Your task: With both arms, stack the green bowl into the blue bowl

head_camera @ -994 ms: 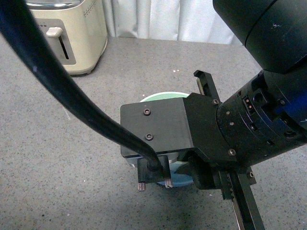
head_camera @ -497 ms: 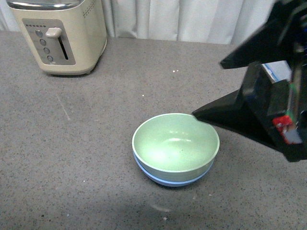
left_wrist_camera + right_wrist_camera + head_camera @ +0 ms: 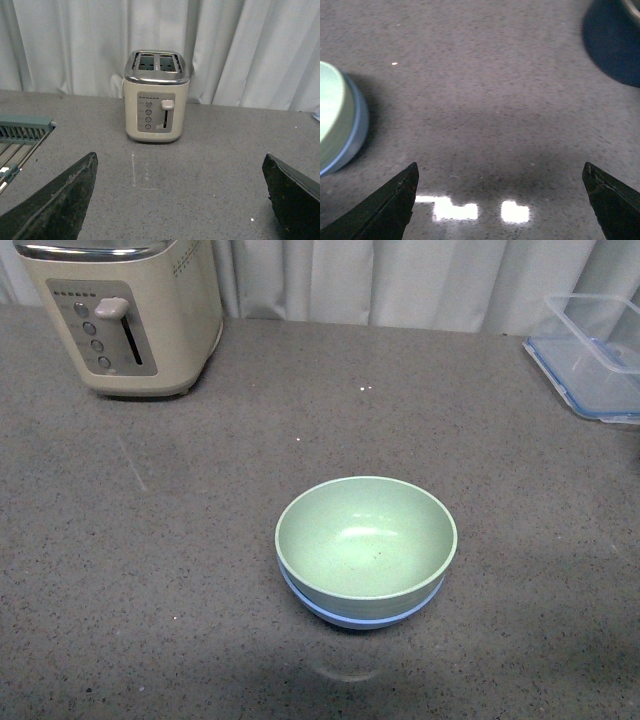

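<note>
The green bowl [image 3: 366, 538] sits nested inside the blue bowl [image 3: 365, 612] on the grey counter, in the middle of the front view; only a thin blue band shows under the green rim. Neither arm appears in the front view. In the right wrist view the stacked pair, green bowl [image 3: 329, 112] in blue bowl [image 3: 354, 130], lies off to one side of my right gripper [image 3: 500, 172], which is open over bare counter. My left gripper [image 3: 180, 162] is open too, with nothing between its fingers, facing the toaster.
A cream toaster [image 3: 125, 310] stands at the back left, also toaster [image 3: 157, 95] in the left wrist view. A clear plastic container [image 3: 592, 355] lies at the back right. A rack [image 3: 20, 137] edges the left wrist view. A dark round object [image 3: 615, 40] sits beyond the right gripper.
The black arm that covered the bowls a second ago has drawn off to the right and left the front view. The stacked bowls stay in place.
</note>
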Robot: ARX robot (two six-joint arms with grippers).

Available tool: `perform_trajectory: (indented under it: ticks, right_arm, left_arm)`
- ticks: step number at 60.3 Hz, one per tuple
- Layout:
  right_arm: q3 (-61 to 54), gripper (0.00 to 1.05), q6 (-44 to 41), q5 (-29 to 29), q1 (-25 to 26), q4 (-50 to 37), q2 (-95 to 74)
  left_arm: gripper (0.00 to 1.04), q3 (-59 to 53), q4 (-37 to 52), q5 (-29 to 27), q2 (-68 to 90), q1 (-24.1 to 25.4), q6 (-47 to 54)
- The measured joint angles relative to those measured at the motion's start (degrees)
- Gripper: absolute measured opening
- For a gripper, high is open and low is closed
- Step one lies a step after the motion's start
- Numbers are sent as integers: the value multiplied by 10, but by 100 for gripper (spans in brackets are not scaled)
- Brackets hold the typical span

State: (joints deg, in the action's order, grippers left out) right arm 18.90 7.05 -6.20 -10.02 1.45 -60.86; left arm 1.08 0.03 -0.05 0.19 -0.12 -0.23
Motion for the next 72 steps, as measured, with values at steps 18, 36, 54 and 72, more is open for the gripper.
perform_trajectory:
  ticks: [18, 36, 54, 72]
  right_arm:
    - [-68, 96, 21, -79, -37, -28, 100]
    - [-188, 43, -64, -25, 12, -492, 147]
    - [-186, 1, -70, 60, 94, -284, 339]
    - [-186, 1, -70, 61, 99, -208, 417]
  left_arm:
    - [98, 0, 0, 0, 0, 0, 0]
    - [98, 0, -1, -1, 0, 0, 0]
    - [98, 0, -1, 0, -1, 0, 0]
    - [98, 0, -1, 0, -1, 0, 0]
